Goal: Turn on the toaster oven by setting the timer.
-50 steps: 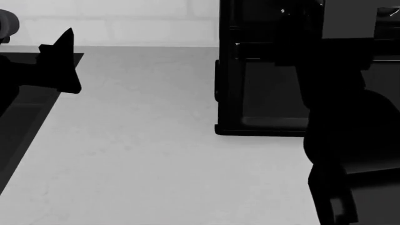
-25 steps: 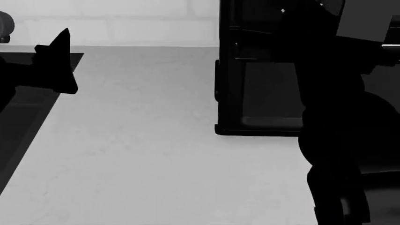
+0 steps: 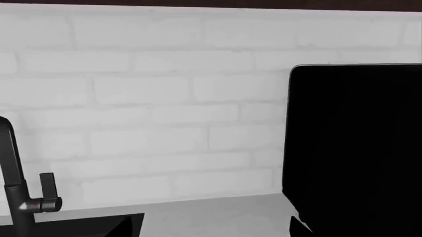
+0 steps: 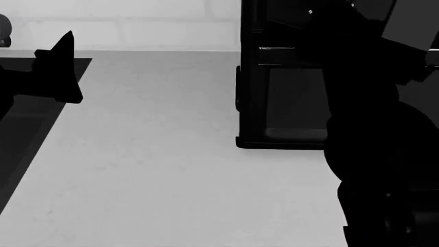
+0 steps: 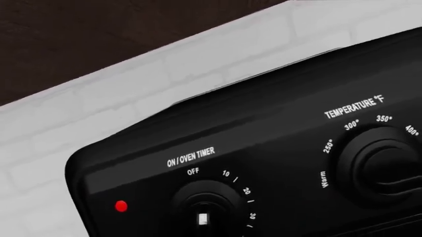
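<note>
Right arm (image 4: 373, 128) higher, nearer glossy black toaster oven (image 5: 264, 163), round timer (image 5: 205, 207).

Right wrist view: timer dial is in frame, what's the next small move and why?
Probably ease the right arm toward the timer dial under "ON / OVEN TIMER" and centre it. The dial sits at the picture's edge, partly cut off, the temperature knob is beside it, and no hand shows touching it.

kitchen | brick backsplash (image 3: 165, 98) | faucet (image 3: 17, 187) | countertop (image 4: 158, 154) | toaster oven (image 4: 288, 103)

The pale grey tabletop (image 4: 158, 170) carries the black toaster oven (image 4: 288, 98) at its back right. A dark sink (image 4: 28, 128) is set into its left side, beside a black faucet (image 3: 20, 192).
</note>
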### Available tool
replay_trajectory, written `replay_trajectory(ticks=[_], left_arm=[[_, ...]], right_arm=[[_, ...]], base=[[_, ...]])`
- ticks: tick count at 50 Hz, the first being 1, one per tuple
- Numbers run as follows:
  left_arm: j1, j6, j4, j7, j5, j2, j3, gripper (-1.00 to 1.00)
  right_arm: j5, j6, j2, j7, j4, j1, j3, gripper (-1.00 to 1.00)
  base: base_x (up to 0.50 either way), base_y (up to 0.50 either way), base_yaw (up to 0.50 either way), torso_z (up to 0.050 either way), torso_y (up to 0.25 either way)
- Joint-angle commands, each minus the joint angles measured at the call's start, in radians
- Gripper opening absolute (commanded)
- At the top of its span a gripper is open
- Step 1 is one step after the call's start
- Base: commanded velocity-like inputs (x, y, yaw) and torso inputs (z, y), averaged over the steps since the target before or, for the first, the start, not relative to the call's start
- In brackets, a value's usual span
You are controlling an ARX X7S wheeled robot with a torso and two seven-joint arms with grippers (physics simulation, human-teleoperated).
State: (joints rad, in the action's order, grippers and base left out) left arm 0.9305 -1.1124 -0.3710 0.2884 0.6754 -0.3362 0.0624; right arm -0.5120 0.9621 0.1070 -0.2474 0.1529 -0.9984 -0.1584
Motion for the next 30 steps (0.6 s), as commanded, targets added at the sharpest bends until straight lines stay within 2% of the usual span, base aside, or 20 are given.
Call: replay_trajectory(ticks=[1,30], left_arm=[[0.005,-0.001,0.001,0.004,0.005,-0.002,0.002,1.0],[0.006,0.006,0.002,0.01,0.015,-0.014,0.002,1.0]], right_arm=[[0.013,-0.029,-0.022,-0.038,-0.027,-0.079,-0.097,-1.0],[-0.118,-0.066,-0.067,-0.107,-0.063,-0.083,-0.207,-1.0]], base=[[0.02,0.0,0.01,0.0,0.0],[0.02,0.0,0.01,0.004,0.0]])
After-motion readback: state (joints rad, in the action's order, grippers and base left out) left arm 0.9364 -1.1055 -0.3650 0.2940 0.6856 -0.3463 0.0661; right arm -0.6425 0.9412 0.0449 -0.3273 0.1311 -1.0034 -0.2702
